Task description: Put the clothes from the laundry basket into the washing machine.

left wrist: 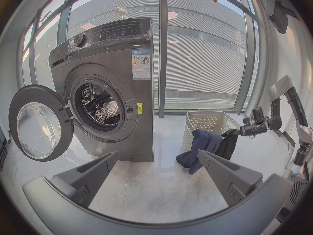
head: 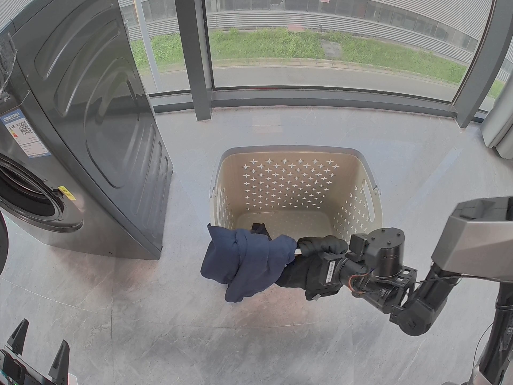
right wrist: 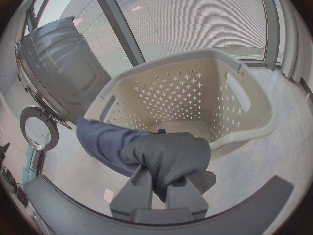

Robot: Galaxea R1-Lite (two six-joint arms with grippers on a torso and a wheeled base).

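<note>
My right gripper (head: 305,266) is shut on a dark grey perforated garment (right wrist: 169,154), with a navy blue garment (head: 243,260) bunched up with it. Both hang over the near rim of the beige laundry basket (head: 368,188) and down its outer side toward the floor. The bundle (left wrist: 203,147) also appears in the left wrist view, beside the basket (left wrist: 208,121). The grey washing machine (left wrist: 111,92) stands to the left with its round door (left wrist: 39,123) swung open and its drum bare. My left gripper (left wrist: 156,167) is open low at the front left, fingertips (head: 59,356) pointing up.
The basket's inside (right wrist: 182,128) looks bare apart from a small dark bit at the bottom. Large windows and a dark pillar (head: 192,44) stand behind. Grey floor (head: 160,316) lies open between basket and washer.
</note>
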